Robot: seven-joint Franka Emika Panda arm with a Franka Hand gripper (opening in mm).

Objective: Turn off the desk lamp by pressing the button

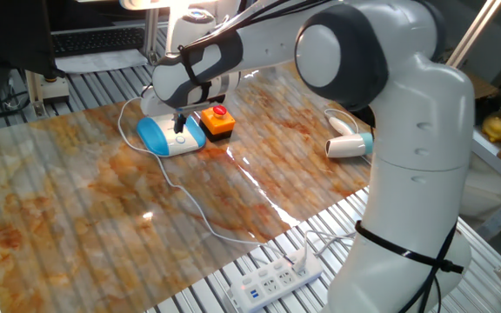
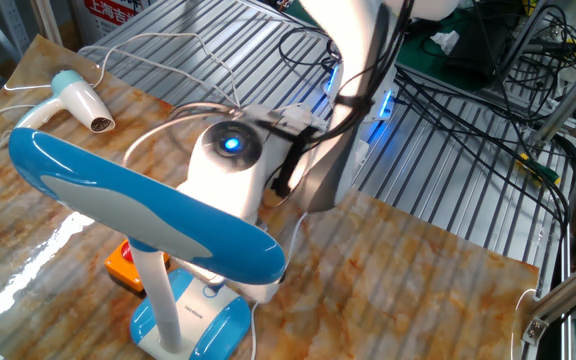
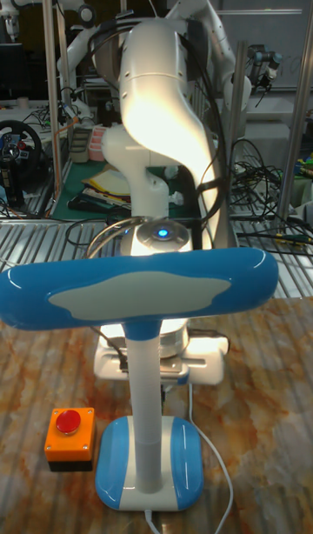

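1. While you look from the one fixed view, you see the desk lamp [image 1: 170,135] near the far edge of the worktop [image 1: 103,209], its blue-and-white base flat on the marbled surface.
2. You find the hand [image 1: 180,126] directly over the white panel of that base, its dark tip down at the spot where the button sits; the button itself shows right by the tip, but you cannot see whether the tip touches it.
3. The fingers are together.
4. Just beside the lamp base you have the orange box [image 1: 217,124] with its red knob button [image 1: 219,111], close to the hand's side.
5. Well apart from it, near the arm's body, the white-and-blue hair dryer [image 1: 350,145] lies on its side.
6. A thin white cord [image 1: 185,198] runs from the lamp base across the worktop toward the white power strip [image 1: 277,278] on the slatted frame at the near edge.
7. From the other fixed view, the lamp's long blue-and-white head [image 2: 143,205] crosses in front of the wrist and hides the hand; only the lit blue ring on the wrist [image 2: 232,144] shows above it.
8. From the tall fixed view, the lamp's stem [image 3: 143,403] and head block your sight of the hand in the same way, with the orange box at the lower left beside the base.
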